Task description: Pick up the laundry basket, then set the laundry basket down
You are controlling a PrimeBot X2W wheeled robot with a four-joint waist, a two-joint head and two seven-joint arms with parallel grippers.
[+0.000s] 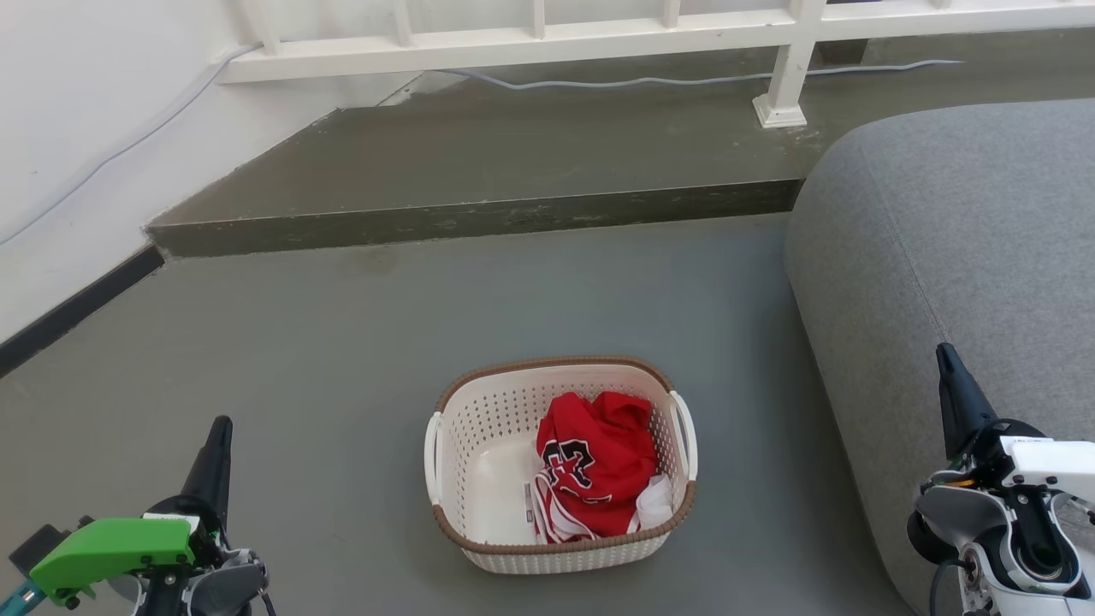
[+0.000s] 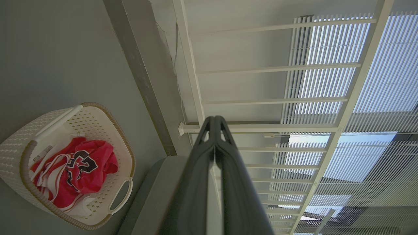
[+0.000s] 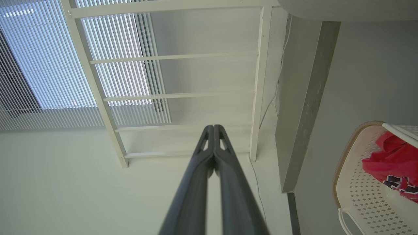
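While left gripper [image 1: 221, 425] and right gripper [image 1: 944, 352] flank it, laundry basket [image 1: 558, 363] on floor [image 1: 342, 342]

The laundry basket [image 1: 492, 428] is matt perforated plastic, the red garment [image 1: 599, 462] smooth cloth, the floor [image 1: 342, 342] matt.

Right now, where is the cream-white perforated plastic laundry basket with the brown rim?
Head view, lower centre: the cream-white perforated plastic laundry basket sits on the grey floor, left of the grey upholstered sofa, holding a red jersey.
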